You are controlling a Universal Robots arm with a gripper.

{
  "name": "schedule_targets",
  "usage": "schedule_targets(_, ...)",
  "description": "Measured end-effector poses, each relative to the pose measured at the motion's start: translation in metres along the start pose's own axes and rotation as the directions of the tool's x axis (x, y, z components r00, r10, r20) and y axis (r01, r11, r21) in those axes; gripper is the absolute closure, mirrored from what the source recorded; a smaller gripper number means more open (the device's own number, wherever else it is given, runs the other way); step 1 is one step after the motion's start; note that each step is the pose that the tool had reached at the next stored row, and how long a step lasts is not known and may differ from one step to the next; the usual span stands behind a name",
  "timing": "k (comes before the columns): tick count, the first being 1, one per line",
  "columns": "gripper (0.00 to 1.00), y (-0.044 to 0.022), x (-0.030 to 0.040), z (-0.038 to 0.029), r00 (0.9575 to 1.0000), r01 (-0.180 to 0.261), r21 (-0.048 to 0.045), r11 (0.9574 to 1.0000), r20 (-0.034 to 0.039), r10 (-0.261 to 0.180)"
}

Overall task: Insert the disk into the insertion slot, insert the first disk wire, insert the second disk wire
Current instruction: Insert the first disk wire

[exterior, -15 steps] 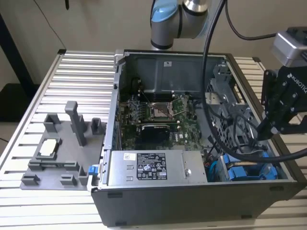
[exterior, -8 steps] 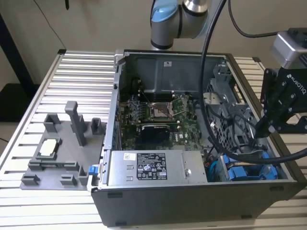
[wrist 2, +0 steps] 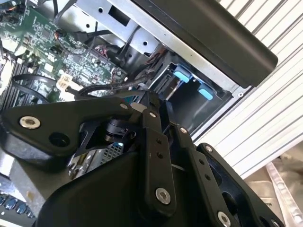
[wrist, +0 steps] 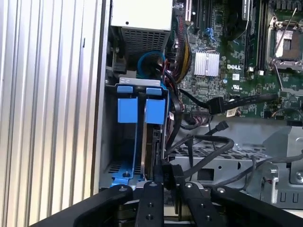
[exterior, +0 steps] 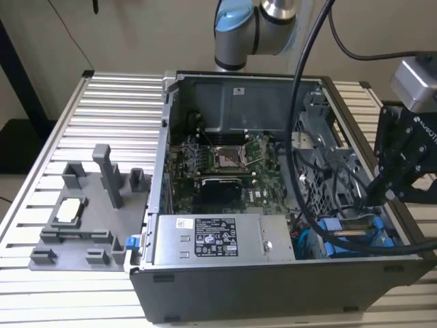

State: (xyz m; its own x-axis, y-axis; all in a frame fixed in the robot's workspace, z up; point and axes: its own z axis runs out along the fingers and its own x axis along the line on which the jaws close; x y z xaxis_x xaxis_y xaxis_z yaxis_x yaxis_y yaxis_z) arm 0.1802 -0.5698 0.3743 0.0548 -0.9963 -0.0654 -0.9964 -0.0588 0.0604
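At the case's near corner on the exterior view's right, the gripper (wrist: 164, 174) hangs over the drive bay. Its fingers (wrist: 152, 198) are drawn close together and seem to pinch the plug end of a black wire (wrist: 208, 138). That wire loops away from the fingertips over the grey metal bracket (wrist: 222, 163) beside the bay. How firm the hold is cannot be judged.

Directly past the fingertips, the disk (wrist: 155, 111) sits inside the insertion slot (wrist: 137, 82), standing on edge. Its bright blue carrier frame fills one side of the bay. A second blue tab (wrist: 127, 106) sits just beside it at the bay's mouth. The wire's plug is right at the disk's end, though whether it is seated there is hidden by the fingers.

Near the bay, another black cable (wrist: 246, 100) crosses the edge of the green motherboard (wrist: 222, 71).

In the exterior view, the open computer case (exterior: 273, 273) lies on a slatted aluminium table (exterior: 116, 102). The grey labelled power supply (exterior: 212, 239) sits along the case's near wall, and the CPU socket (exterior: 231, 158) is at the middle of the board. Well apart, toward the exterior view's left, a grey fixture tray (exterior: 89, 225) rests on the table.
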Motion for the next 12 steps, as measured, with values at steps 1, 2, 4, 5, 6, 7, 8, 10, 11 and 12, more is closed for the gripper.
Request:
schedule_targets(1, 0.81, -0.0001, 0.0012, 0.001, 1.0, -0.001, -0.0005, 1.0, 0.0003, 0.001)
schedule_targets(2, 0.81, -0.0003, 0.0019, 0.0025, 1.0, -0.001, -0.0007, 1.0, 0.0006, 0.001)
schedule_targets(4, 0.81, -0.0005, 0.0025, 0.0052, 1.0, -0.001, -0.0009, 1.0, 0.0005, 0.001)
schedule_targets(5, 0.81, -0.0006, 0.0025, 0.0067, 1.0, -0.001, -0.0009, 1.0, 0.0008, 0.001)
schedule_targets(6, 0.81, -0.0007, 0.0027, 0.0084, 1.0, -0.001, -0.0009, 1.0, 0.0012, 0.001)
schedule_targets(7, 0.81, -0.0008, 0.0028, 0.0099, 1.0, -0.001, -0.0008, 1.0, 0.0019, 0.001)
schedule_targets(8, 0.81, -0.0009, 0.0028, 0.0112, 1.0, -0.001, -0.0008, 1.0, 0.0029, 0.001)
schedule_targets(10, 0.81, -0.001, 0.003, 0.0135, 1.0, 0.0, -0.0007, 1.0, 0.0046, 0.0)
schedule_targets(11, 0.81, -0.0011, 0.003, 0.014, 1.0, 0.0, -0.0006, 1.0, 0.0047, 0.0)
schedule_targets(12, 0.81, -0.0011, 0.003, 0.0141, 1.0, 0.0, -0.0006, 1.0, 0.0048, 0.0)
